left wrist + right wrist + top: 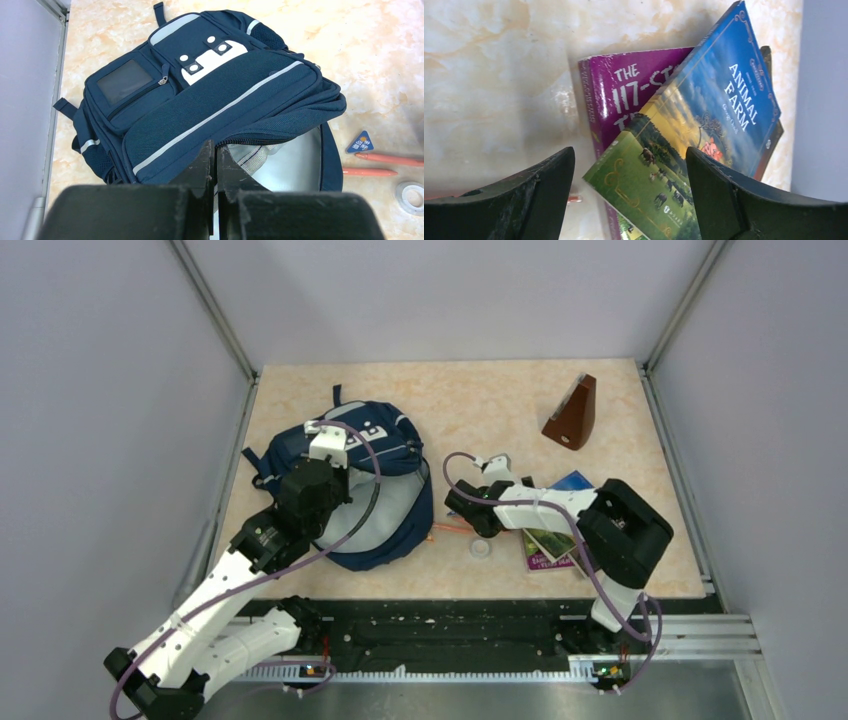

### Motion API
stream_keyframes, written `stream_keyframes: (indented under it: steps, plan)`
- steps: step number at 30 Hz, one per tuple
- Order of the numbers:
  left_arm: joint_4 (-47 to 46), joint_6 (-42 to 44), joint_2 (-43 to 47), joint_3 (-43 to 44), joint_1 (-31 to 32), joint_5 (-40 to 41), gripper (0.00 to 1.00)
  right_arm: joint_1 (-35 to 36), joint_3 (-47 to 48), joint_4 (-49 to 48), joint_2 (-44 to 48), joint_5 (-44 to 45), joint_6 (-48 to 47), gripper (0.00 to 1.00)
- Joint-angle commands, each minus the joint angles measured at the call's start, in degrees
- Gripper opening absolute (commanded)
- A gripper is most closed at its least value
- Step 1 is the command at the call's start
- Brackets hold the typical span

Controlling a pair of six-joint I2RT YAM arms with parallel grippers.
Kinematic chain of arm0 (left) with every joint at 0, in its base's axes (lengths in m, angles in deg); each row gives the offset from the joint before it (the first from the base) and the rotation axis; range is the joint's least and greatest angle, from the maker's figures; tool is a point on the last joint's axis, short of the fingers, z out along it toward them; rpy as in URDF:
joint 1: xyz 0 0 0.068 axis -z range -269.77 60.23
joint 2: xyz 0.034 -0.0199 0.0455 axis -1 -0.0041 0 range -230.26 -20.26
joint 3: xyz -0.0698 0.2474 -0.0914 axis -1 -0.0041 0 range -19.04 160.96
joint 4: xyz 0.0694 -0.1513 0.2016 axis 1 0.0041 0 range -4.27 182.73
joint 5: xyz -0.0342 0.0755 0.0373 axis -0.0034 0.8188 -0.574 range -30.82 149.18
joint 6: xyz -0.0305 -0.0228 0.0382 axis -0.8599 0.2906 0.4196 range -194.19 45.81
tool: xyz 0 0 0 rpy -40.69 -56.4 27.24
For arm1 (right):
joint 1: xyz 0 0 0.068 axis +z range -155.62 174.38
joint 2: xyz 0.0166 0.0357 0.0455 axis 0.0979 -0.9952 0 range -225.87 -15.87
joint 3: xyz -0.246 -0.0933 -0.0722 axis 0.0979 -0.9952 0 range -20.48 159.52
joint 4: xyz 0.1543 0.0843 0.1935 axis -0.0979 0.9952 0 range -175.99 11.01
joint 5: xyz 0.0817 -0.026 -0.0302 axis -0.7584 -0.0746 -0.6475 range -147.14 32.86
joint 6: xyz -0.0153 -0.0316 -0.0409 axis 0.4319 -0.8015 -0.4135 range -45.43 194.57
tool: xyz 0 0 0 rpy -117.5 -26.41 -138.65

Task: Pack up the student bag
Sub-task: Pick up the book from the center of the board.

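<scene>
Over books (pixel 704 125), right pincer (pixel 629 155) gapes; left pincer (pixel 216 148) seemingly pinches student bag (pixel 215 95).

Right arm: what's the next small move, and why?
Probably lower the right gripper and close on the blue book. Its jaws stand open directly over that book, which lies on top of a purple book, while the left gripper sits shut at the lip of the gaping backpack.
</scene>
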Motion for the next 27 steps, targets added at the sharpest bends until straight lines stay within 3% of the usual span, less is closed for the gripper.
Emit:
stream_keyframes:
  steps: [1,18,24,27]
  plan:
    - [-4.88,-0.71,0.30,0.32,-0.25,0.89,0.00,0.49,1.91,4.24,-0.78,5.72,1.55,0.78]
    - [-4.90,-0.64,0.48,0.22,-0.29,1.15,0.00,0.47,1.06,2.06,0.56,6.78,-0.41,0.31]
    - [-5.38,-0.17,0.60,0.00,-0.25,0.34,0.00,1.58,0.57,2.00,6.89,9.39,-0.32,0.00]
    - [-5.56,0.09,0.72,-0.09,-0.28,0.44,0.00,1.83,0.31,0.18,11.56,9.60,-2.33,0.00]
